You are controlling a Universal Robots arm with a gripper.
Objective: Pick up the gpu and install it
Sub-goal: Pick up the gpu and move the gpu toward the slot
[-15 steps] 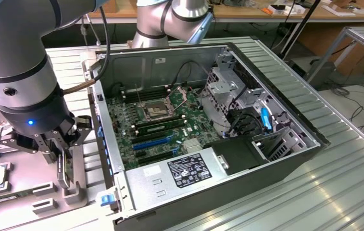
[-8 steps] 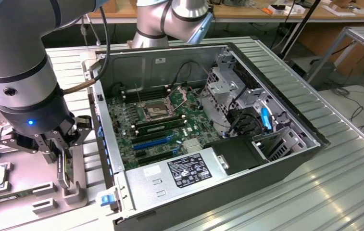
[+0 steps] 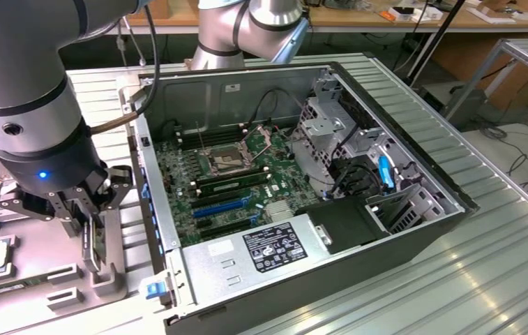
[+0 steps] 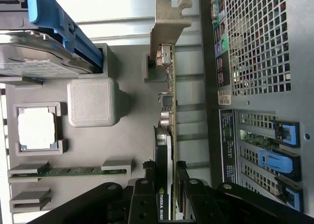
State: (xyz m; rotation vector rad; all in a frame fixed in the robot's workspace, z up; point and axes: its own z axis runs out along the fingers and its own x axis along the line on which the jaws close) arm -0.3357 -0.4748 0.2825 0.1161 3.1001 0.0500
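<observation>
The gpu (image 4: 167,103) hangs on edge above the grey parts tray (image 4: 130,145), its silvery bracket (image 4: 169,22) at one end. My gripper (image 4: 165,181) straddles the card's cooler end, a finger pressed against each face, shut on it. In the exterior view the gripper (image 3: 98,234) hangs over the tray at the left, with the gpu (image 3: 104,250) between its fingers, just outside the open computer case (image 3: 166,174). The motherboard (image 3: 236,164) lies inside the case with a blue expansion slot (image 3: 222,206).
On the tray sit a boxy hard drive (image 4: 39,57) with a blue handle, a processor chip (image 4: 37,128) and a narrow memory stick (image 4: 68,171). The case's rear panel (image 4: 260,62) with blue slot latches (image 4: 274,160) is close beside the card. A power supply (image 3: 264,255) fills the case's near corner.
</observation>
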